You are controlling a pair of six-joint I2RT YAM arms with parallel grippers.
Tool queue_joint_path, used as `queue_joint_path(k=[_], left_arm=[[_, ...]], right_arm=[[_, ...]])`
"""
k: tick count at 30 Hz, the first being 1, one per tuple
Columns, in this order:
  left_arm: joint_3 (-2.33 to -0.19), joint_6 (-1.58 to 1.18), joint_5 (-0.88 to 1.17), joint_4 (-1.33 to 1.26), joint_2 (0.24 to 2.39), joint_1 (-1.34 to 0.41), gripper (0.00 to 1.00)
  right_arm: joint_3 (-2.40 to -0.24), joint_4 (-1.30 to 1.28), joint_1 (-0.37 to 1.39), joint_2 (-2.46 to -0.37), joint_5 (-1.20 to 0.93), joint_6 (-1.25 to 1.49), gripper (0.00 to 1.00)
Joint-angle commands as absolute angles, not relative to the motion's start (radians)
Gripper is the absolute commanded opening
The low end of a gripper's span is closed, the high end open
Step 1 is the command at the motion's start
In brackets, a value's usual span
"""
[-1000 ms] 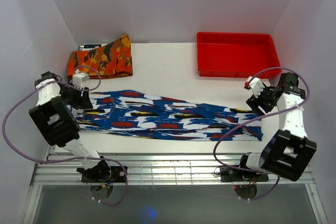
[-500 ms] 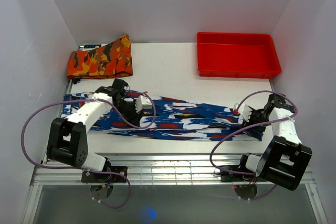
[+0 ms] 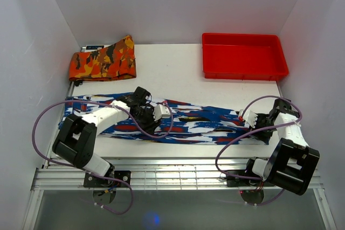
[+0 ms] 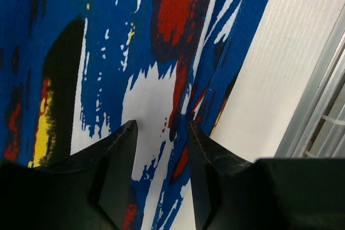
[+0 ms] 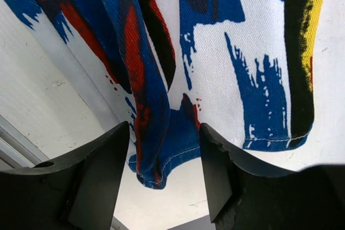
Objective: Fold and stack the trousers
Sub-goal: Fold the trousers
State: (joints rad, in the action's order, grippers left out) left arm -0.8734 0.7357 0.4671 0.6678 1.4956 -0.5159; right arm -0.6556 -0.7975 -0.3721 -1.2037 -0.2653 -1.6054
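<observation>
While the trousers (image 3: 205, 125) lie stretched left to right along the near part of the tabletop (image 3: 172, 74), we see the left tool (image 4: 161, 127) spread over their near edge, left of middle. The right tool (image 5: 164, 133) is spread over the leg hems at their right end.

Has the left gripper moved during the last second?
Yes. The left gripper went rightward along the trousers, away from the folded orange cloth.

White table (image 3: 172, 74) w/ pale lilac walls (image 3: 178, 4) on three sides (even, soft light).
</observation>
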Motion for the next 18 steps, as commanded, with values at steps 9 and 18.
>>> queue_joint_path(k=[9,18], left_arm=[[-0.845,0.706,0.499,0.634,1.489,-0.567,0.47],[-0.833,0.695,0.440,0.600,1.523,-0.575,0.23]], right_arm=[[-0.643,-0.735,-0.374,-1.223,-0.259,-1.608,0.43],[-0.647,-0.703,-0.374,-1.230,-0.261,-1.586,0.18]])
